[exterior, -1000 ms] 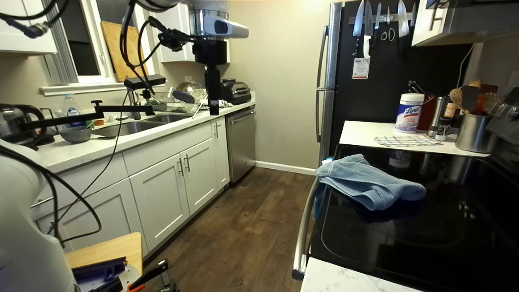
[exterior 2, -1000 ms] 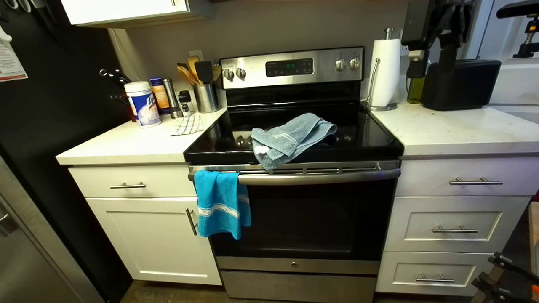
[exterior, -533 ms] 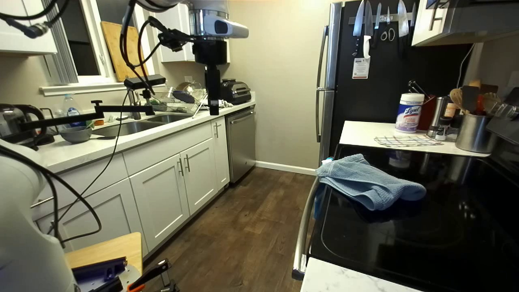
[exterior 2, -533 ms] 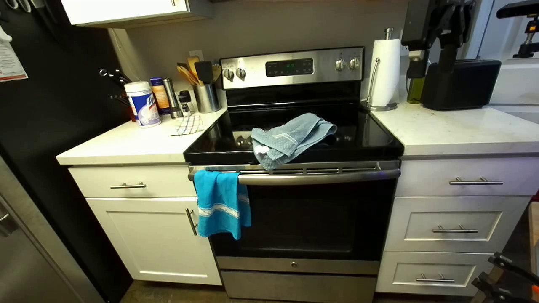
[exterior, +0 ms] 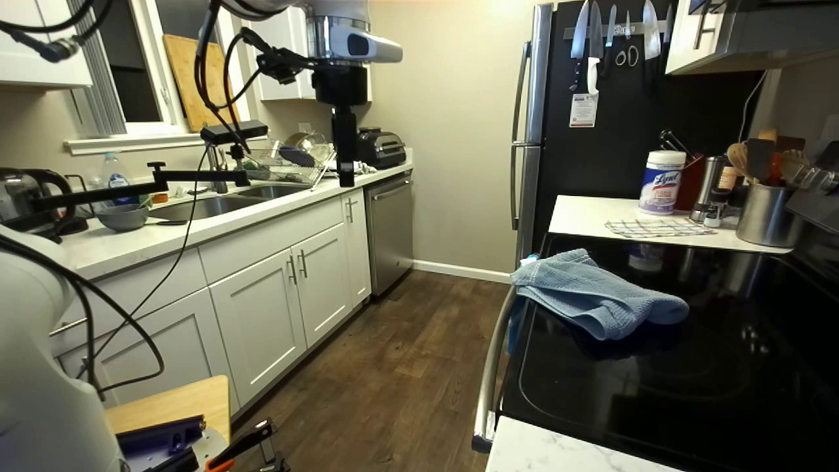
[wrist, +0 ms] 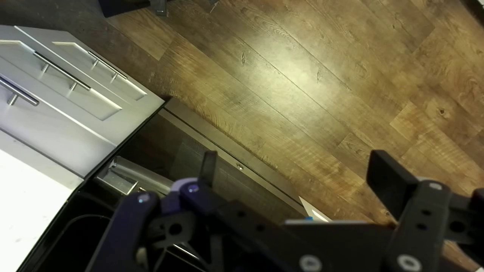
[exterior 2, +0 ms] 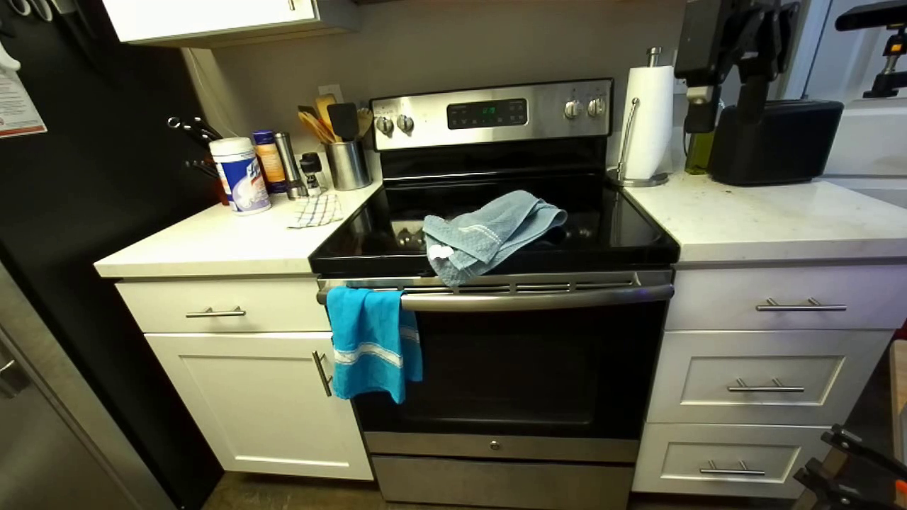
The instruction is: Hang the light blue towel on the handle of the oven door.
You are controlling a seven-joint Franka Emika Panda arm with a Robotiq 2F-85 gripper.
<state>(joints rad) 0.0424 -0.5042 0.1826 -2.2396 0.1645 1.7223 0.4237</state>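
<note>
Overhanging cooktop edge (exterior 2: 602,259): light-blue towel (exterior 2: 492,230)

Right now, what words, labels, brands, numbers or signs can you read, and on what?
"Lysol", on the wipes canister.
Too small or blurred: the canister's finer print, oven clock digits, oven badge, refrigerator card, knife strip lettering, dish soap bottle label, orange-labelled container.

The tub (exterior: 661,185) says "Lysol". Green numbers (exterior 2: 489,110) on the stove (exterior 2: 517,354) look blurry. The paper tag (exterior: 583,110) is too small to read.
</note>
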